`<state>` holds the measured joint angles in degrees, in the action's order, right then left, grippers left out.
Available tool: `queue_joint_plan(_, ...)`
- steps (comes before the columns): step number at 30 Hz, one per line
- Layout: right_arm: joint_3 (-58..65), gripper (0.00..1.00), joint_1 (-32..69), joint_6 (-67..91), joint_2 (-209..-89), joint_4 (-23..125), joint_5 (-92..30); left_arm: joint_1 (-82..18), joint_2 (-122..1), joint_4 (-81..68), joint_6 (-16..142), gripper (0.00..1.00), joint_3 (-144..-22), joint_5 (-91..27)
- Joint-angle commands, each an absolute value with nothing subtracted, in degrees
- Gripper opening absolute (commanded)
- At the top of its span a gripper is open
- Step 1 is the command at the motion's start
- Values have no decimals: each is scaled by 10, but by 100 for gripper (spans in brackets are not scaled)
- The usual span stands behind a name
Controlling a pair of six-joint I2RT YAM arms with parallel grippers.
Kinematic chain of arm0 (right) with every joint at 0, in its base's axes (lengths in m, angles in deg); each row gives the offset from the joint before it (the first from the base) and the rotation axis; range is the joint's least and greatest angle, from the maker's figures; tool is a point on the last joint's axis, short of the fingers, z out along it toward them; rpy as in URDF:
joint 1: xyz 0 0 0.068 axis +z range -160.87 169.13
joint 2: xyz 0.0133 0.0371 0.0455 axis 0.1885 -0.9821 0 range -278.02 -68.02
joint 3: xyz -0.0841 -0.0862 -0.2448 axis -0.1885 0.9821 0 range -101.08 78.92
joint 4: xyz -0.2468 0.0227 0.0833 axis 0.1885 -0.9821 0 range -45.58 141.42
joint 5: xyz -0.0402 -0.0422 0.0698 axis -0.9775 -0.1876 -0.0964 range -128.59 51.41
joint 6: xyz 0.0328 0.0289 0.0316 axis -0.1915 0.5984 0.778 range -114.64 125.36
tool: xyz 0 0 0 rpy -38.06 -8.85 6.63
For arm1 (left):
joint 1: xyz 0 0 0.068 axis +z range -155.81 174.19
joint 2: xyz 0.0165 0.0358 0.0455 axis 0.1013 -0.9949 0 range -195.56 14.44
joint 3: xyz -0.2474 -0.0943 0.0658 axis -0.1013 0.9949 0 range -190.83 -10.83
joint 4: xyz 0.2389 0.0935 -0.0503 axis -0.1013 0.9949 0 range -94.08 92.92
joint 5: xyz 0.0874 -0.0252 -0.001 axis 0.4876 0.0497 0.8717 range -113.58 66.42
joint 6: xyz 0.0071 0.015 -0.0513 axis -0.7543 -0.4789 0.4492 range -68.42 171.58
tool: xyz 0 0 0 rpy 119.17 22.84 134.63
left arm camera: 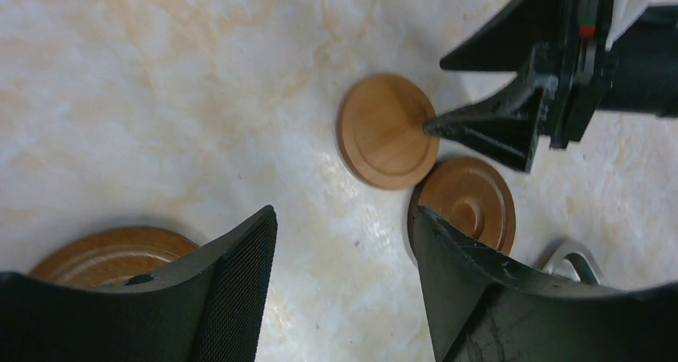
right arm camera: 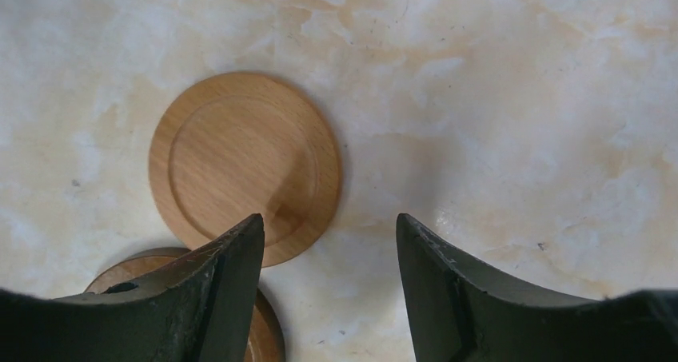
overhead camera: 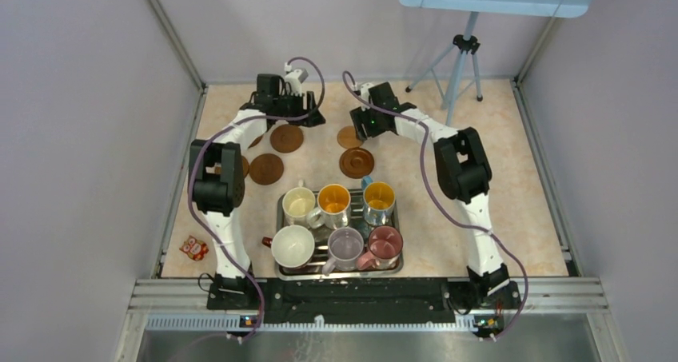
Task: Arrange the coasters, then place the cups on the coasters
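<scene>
Far left: small packet (overhead camera: 193, 248), label unreadable. Left arm (overhead camera: 217, 178) hides most of one dark coaster (overhead camera: 245, 166); three more dark coasters (overhead camera: 266, 169) lie bare. Left gripper (left arm camera: 342, 218): jaws apart, empty, over bare table (left arm camera: 160, 98). Six cups (overhead camera: 293, 246) crowd the tray (overhead camera: 336, 272), all handles visible. Tan coaster (right arm camera: 244, 166) lies flat beside right gripper (right arm camera: 328, 222), jaws apart, empty.

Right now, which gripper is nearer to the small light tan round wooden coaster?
Right. The right gripper stands at the edge of the light tan coaster. The left gripper is farther away on the coaster's left, above the marbled tabletop.
</scene>
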<state>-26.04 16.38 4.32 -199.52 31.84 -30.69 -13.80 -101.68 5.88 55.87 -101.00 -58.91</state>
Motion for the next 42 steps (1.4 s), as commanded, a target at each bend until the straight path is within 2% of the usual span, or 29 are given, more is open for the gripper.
queue_joint_plan(1, -303, 59, 168, 34, -2024, 312, -348, -141, -969, 69, 524, 69, -970, -615)
queue_joint_plan(7, -296, 49, 160, 23, -2032, 289, -373, -140, -947, 112, 489, 70, -950, -621)
queue_joint_plan(14, -188, 40, 120, 13, -1966, 302, -347, -146, -952, 116, 468, 70, -932, -624)
queue_joint_plan(27, -31, 39, 53, -40, -1859, 315, -354, -253, -1000, 159, 387, 71, -943, -580)
queue_joint_plan(35, -13, 38, 29, -64, -1849, 331, -384, -304, -1047, 158, 370, 73, -961, -516)
queue_joint_plan(42, -15, 38, 23, -82, -1856, 360, -440, -317, -1098, 150, 373, 69, -1011, -433)
